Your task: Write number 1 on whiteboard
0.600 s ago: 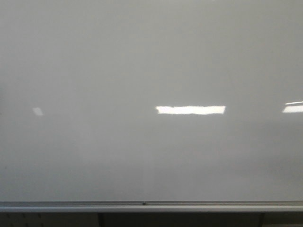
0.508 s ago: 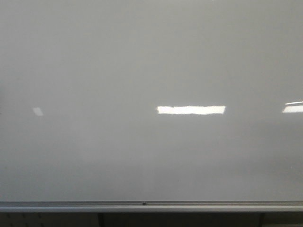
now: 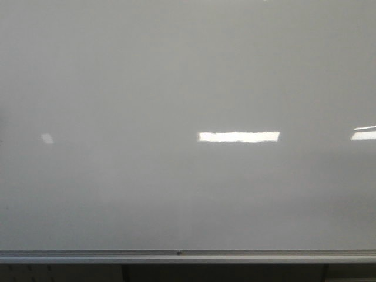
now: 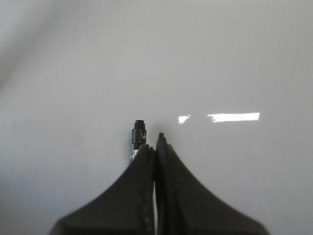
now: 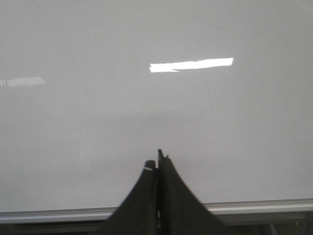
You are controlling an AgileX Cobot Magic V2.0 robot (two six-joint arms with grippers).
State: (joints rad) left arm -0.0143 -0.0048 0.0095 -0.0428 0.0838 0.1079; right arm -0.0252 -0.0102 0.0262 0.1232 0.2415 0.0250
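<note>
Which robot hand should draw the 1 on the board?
Probably the left. Its gripper is shut on a black marker whose tip points at the whiteboard. The right gripper is shut with nothing visible in it. No number shows on the board yet.

Bright rectangular light reflection (image 3: pixel 238 136) at mid-height, right of centre; a second reflection (image 3: pixel 364 134) cut off by the right edge; a small faint glare patch (image 3: pixel 47 138) at left. Along the bottom edge, a dark strip (image 3: pixel 223 274) with a pale perforated panel (image 3: pixel 23 271) at its left end.
</note>
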